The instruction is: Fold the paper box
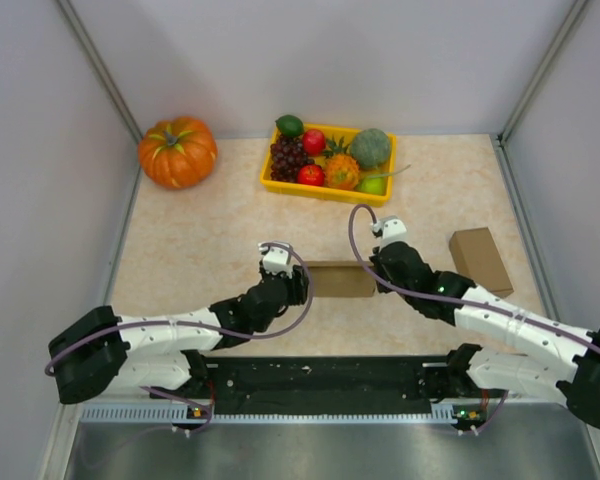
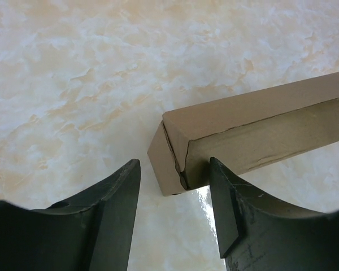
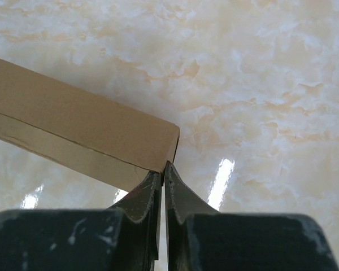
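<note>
A long brown paper box (image 1: pixel 340 279) lies on the marble tabletop between my two grippers. My left gripper (image 1: pixel 302 283) is open at the box's left end. In the left wrist view the box (image 2: pixel 260 124) shows its closed end with a slit along the flap just beyond my open left gripper (image 2: pixel 175 169), which holds nothing. My right gripper (image 1: pixel 377 262) is at the box's right end. In the right wrist view my right gripper (image 3: pixel 163 169) is shut, and its tips touch the near corner of the box (image 3: pixel 73 124).
A second, folded brown box (image 1: pixel 480 260) lies to the right. A yellow basket (image 1: pixel 280 185) of toy fruit stands at the back centre, an orange pumpkin (image 1: pixel 178 152) at the back left. Grey walls enclose the table.
</note>
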Motion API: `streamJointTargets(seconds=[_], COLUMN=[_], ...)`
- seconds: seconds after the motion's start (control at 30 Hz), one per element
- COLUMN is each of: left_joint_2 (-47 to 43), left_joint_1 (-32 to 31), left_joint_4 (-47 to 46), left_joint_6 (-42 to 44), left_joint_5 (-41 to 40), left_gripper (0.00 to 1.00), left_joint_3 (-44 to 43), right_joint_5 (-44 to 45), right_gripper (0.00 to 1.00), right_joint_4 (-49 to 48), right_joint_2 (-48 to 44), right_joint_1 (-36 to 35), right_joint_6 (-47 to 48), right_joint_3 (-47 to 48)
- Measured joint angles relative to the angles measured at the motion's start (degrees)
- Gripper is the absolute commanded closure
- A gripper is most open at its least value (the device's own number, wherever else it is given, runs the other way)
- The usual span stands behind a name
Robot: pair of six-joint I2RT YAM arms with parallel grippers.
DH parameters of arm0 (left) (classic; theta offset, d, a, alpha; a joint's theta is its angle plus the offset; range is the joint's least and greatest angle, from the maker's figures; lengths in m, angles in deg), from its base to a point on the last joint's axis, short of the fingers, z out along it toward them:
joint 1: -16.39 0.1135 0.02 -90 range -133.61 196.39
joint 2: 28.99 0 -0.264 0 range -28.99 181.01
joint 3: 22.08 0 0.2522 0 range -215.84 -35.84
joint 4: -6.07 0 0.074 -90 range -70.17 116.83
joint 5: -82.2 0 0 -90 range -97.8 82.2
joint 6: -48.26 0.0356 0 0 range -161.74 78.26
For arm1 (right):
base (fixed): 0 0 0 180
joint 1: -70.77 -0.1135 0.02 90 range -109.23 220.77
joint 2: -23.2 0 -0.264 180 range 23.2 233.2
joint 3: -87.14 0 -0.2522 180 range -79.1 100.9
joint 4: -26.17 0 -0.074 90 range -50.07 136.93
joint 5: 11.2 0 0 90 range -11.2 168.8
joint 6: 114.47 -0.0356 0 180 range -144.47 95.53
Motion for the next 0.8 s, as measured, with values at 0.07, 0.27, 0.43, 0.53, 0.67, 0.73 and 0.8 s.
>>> streamJointTargets(seconds=[0.07,0.27,0.43,0.53,0.67,0.73,0.8], left_joint_2=[0.7,2.7,4.4,5.2,5.8,5.8,5.8], left_joint_1=[0.4,1.3,1.5,1.5,1.5,1.5,1.5], left_joint_4=[-0.9,-2.6,-4.3,-5.0,-6.2,-6.4,-6.4], left_joint_6=[0.1,0.3,1.1,1.8,2.6,3.0,3.3], left_joint_5=[0.0,0.4,0.5,0.6,0.9,0.9,0.9], left_gripper=[0.41,0.43,0.48,0.52,0.61,0.68,0.73], left_joint_3=[0.0,-0.8,-1.2,-1.6,-1.6,-1.6,-1.5], right_joint_5=[0.0,-0.9,-2.4,-4.0,-7.9,-10.3,-12.5], right_gripper=[1.00,1.00,1.00,1.00,1.00,1.00,1.00], right_joint_4=[2.0,7.7,11.7,13.5,16.2,17.4,18.8], right_joint_2=[0.8,3.4,5.3,5.7,6.3,6.8,7.4], right_joint_1=[0.0,0.0,0.1,0.5,2.4,3.3,4.1], right_joint_6=[-0.4,-1.6,-2.3,-2.3,-2.3,-2.3,-2.3], right_joint_3=[1.5,6.6,9.7,11.1,12.5,13.4,14.6])
